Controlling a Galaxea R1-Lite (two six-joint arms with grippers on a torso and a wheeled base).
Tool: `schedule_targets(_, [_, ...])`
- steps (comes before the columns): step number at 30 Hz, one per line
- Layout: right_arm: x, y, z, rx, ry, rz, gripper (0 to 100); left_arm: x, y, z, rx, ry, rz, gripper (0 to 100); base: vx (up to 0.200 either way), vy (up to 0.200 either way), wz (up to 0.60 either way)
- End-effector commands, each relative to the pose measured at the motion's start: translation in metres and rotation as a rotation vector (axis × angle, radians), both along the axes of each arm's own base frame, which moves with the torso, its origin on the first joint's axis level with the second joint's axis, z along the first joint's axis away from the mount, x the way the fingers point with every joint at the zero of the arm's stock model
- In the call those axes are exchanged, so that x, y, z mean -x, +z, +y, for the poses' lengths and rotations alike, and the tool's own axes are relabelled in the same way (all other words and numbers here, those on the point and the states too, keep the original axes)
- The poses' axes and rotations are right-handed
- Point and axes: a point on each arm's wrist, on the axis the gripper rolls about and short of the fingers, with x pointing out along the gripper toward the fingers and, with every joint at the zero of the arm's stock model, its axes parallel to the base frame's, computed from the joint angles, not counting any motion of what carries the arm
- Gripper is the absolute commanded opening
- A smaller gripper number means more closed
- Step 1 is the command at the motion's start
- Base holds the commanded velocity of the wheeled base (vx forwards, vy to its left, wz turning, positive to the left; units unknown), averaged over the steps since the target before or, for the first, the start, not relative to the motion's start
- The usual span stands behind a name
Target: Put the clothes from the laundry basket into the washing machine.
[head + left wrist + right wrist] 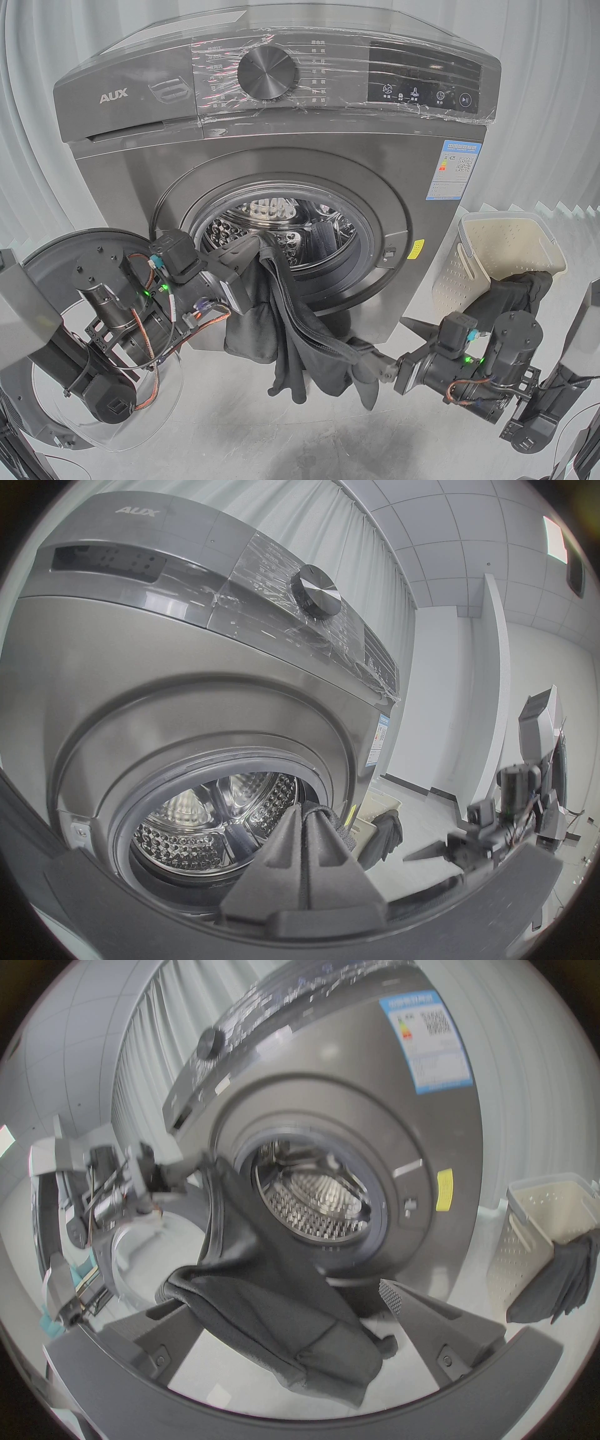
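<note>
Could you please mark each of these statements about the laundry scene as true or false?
1. The washing machine's door stands open. True.
2. The left gripper is shut on the dark garment at the mouth of the drum. True.
3. The dark garment lies wholly inside the drum. False: most of it hangs outside, down the machine's front.
4. The laundry basket is empty. False: another dark cloth hangs over its rim.
5. The right gripper is clamped shut. False: its fingers are spread apart, with the garment draped over one of them.
</note>
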Motion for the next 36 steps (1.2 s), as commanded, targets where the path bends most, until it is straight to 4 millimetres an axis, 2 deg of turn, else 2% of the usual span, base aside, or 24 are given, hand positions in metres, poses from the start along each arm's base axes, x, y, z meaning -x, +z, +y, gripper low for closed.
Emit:
schedule_targets(1, [0.007, -0.035, 0.004, 0.105, 0.038, 0.114, 100, -0.007, -0.002, -0.006, 0.005, 0.002, -0.002, 0, 0.000, 0.000, 0.00])
schedule_targets(8, [0.011, -0.060, 0.011, 0.173, 0.065, 0.188, 100, -0.008, 0.001, -0.007, 0.018, 0.005, -0.010, 0, 0.000, 0.000, 0.00])
schedule_targets(14, [0.024, -0.078, 0.006, 0.244, 0.087, 0.260, 100, -0.008, 0.004, -0.006, 0.026, 0.023, -0.014, 0, 0.000, 0.000, 0.00])
schedule_targets(18, [0.014, -0.073, 0.014, 0.206, 0.080, 0.221, 100, -0.007, 0.005, -0.007, 0.027, 0.020, -0.019, 0, 0.000, 0.000, 0.00])
schedule_targets(19, [0.001, -0.065, 0.023, 0.159, 0.068, 0.171, 100, -0.006, 0.006, -0.009, 0.029, 0.013, -0.023, 0, 0.000, 0.000, 0.00])
schedule_targets(23, [-0.025, -0.051, 0.038, 0.070, 0.045, 0.085, 100, -0.005, 0.009, -0.014, 0.037, -0.004, -0.034, 0, 0.000, 0.000, 0.00])
schedule_targets(25, [-0.032, -0.050, 0.040, 0.058, 0.038, 0.070, 100, -0.005, 0.009, -0.014, 0.037, -0.006, -0.034, 0, 0.000, 0.000, 0.00])
schedule_targets(26, [-0.044, -0.050, 0.045, 0.040, 0.028, 0.046, 100, -0.004, 0.009, -0.015, 0.036, -0.007, -0.035, 0, 0.000, 0.000, 0.00])
schedule_targets(36, [-0.051, -0.055, 0.059, 0.025, 0.119, 0.033, 100, -0.005, 0.010, -0.015, 0.039, -0.008, -0.038, 0, 0.000, 0.000, 0.00])
